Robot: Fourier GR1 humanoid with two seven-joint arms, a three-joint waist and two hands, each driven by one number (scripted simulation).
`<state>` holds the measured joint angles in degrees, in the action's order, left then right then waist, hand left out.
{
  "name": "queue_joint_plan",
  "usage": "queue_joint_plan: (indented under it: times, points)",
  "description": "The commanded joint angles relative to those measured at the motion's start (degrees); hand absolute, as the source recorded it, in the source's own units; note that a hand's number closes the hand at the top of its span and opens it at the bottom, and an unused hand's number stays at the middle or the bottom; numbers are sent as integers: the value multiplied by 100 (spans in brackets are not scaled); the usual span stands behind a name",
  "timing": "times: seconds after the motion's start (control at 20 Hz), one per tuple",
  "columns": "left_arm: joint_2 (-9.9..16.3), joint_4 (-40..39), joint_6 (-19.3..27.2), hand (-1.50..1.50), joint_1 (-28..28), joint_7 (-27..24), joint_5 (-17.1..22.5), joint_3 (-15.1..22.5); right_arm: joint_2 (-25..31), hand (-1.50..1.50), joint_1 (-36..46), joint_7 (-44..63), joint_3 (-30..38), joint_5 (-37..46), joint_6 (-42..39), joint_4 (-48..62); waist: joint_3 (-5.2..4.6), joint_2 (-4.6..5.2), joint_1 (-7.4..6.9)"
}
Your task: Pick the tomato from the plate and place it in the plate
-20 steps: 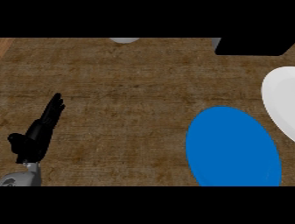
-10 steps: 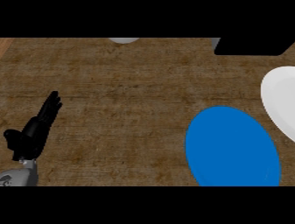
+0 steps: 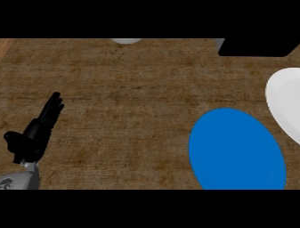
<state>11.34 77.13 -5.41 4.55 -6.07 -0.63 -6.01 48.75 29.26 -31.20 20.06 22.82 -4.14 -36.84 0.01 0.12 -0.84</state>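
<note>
Currently the left hand (image 3: 32, 136) rests near the counter's (image 3: 126, 89) left edge, fingers straight and released, shifted marginally higher than before; right hand absent from view; no tomato visible on blue plate (image 3: 236, 151) or white plate (image 3: 297, 113), both by the right edge; pick not begun.

Blue plate (image 3: 237, 153) lies beside white plate (image 3: 298, 111).

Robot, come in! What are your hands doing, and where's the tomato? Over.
Left hand open, resting at left. Right hand out of view. No tomato visible; blue plate and white plate bare. Nothing in the way.
</note>
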Motion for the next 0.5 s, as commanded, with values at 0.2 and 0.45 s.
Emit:
queue_joint_plan:
  times: [0.2, 0.45]
  points:
    - [-196, -126, 153, 0, -18, -113, -151, 80, -594, -150, 591, 930, -15, 61, 462, 631, 3, 8, -7]
    - [-19, -344, 91, 0, 204, -217, -159, -84, -633, -150, 915, 1092, 225, -211, 326, 1017, 2, 10, 16]
